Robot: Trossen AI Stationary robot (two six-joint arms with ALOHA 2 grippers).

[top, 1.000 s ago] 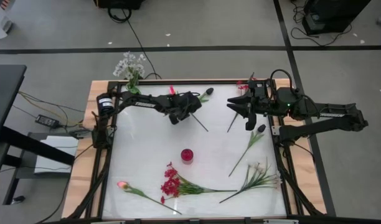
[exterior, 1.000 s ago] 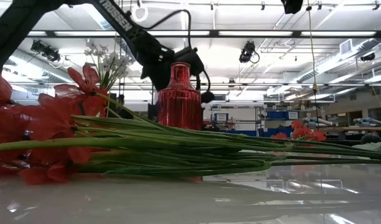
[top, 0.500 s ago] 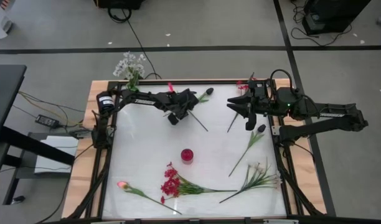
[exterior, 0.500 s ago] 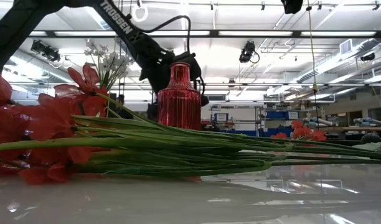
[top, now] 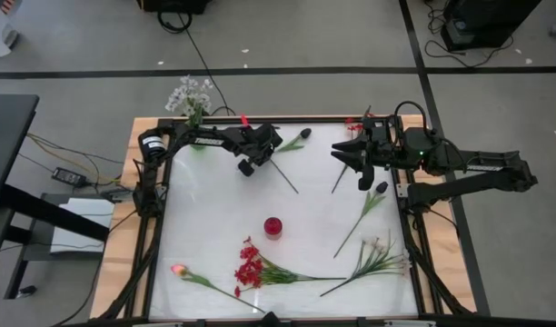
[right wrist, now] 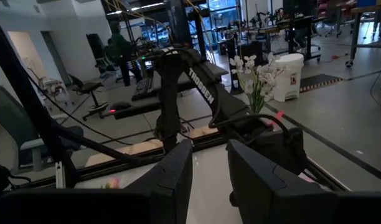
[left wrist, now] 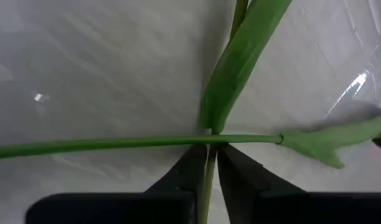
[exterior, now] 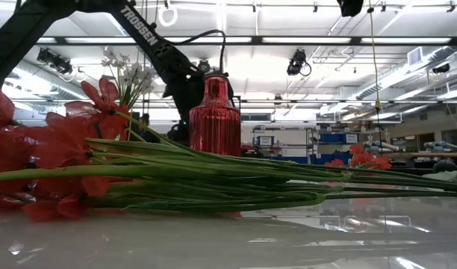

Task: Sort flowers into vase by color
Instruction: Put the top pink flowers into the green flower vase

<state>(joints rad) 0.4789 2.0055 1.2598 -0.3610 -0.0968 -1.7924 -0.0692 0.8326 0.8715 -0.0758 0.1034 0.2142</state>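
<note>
My left gripper (top: 253, 153) hovers over the table's far left part, shut on a green flower stem. In the left wrist view a second stem (left wrist: 116, 144) with a leaf crosses just past the fingertips. A dark bud (top: 305, 134) and a long stem end (top: 292, 184) stick out on either side of the gripper. The red vase (top: 273, 227) stands mid-table. White blossoms (top: 189, 94) stand at the far left corner. My right gripper (top: 360, 163) waits open over the far right side, holding nothing. My left gripper pinches a thin green stem (left wrist: 208, 163) between its two fingers (left wrist: 240, 177), coming from above with the fingers pointing down at the table. The stem runs along the gap between the fingers, and a long leaf (left wrist: 240, 68) reaches on past the fingertips.
Loose flowers lie on the near half: a pink tulip (top: 178, 270), red clustered blooms (top: 250, 269), a pale bunch (top: 378, 250) and a dark-budded stem (top: 364, 211) on the right. A red bloom (top: 353, 123) lies by the right arm. Raised rails frame the table.
My left gripper has moved toward the table's far left corner, closing, and the stem has gone with it. In the low view the arm has passed from the right of the red vase to its left. The right arm kept still.
</note>
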